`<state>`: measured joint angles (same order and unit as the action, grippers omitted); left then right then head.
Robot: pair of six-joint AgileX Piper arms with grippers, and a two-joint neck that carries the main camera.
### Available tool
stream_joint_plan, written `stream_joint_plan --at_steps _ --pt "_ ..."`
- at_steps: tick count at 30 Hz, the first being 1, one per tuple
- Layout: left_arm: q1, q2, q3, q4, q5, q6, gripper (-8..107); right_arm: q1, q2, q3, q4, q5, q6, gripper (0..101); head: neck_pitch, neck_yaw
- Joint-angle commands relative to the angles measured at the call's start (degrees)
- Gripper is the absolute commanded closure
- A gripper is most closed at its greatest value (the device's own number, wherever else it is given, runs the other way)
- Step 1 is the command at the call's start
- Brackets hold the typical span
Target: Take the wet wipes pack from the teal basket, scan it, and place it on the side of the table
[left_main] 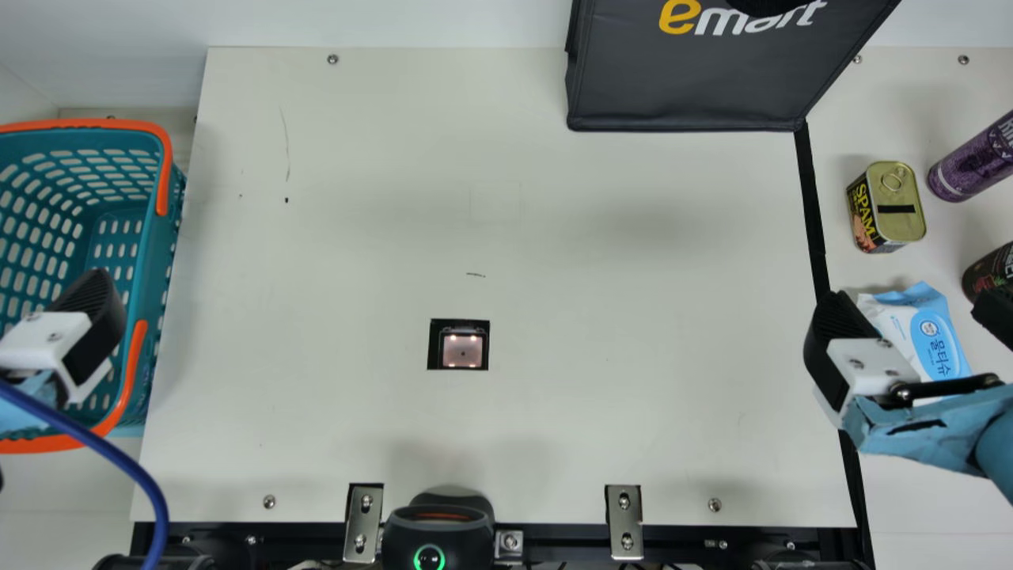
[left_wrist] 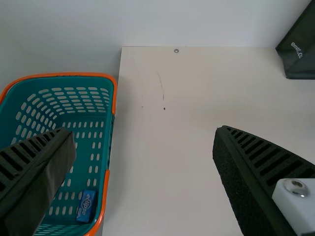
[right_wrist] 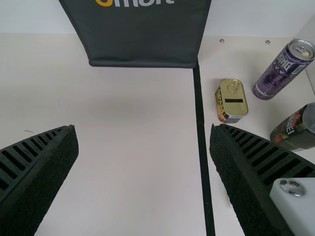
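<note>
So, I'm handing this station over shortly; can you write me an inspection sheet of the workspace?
Surface: cream table, a faint scratch and small dark marks.
Job's things: wipes pack lying right of the black strip; teal basket at left; scanner window lit.
Clutter: meat tin, purple can, dark can; small blue box inside the basket.
Grippers: left gripper and right gripper open, holding nothing.
Cables: blue cable, main view's lower left.
Surroundings: dark bag at far edge; spills, nothing seen.

White wall (left_main: pixel 396 24) behind a cream table (left_main: pixel 633 277), black strip (left_main: pixel 809 198) along its right part, soft shadows
</note>
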<state>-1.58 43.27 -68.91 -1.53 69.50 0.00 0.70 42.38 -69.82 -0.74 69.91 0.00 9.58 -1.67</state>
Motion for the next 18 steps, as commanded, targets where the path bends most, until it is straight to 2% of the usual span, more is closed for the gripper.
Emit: stream_joint_plan --at_steps 1,18 --pt "0.0 0.0 0.0 0.0 0.0 0.0 9 0.0 0.0 0.0 0.0 0.0 0.0 6 -1.7 0.1" --pt "0.0 0.0 0.0 0.0 0.0 0.0 9 0.0 0.0 0.0 0.0 -0.1 0.0 6 -1.7 0.1"
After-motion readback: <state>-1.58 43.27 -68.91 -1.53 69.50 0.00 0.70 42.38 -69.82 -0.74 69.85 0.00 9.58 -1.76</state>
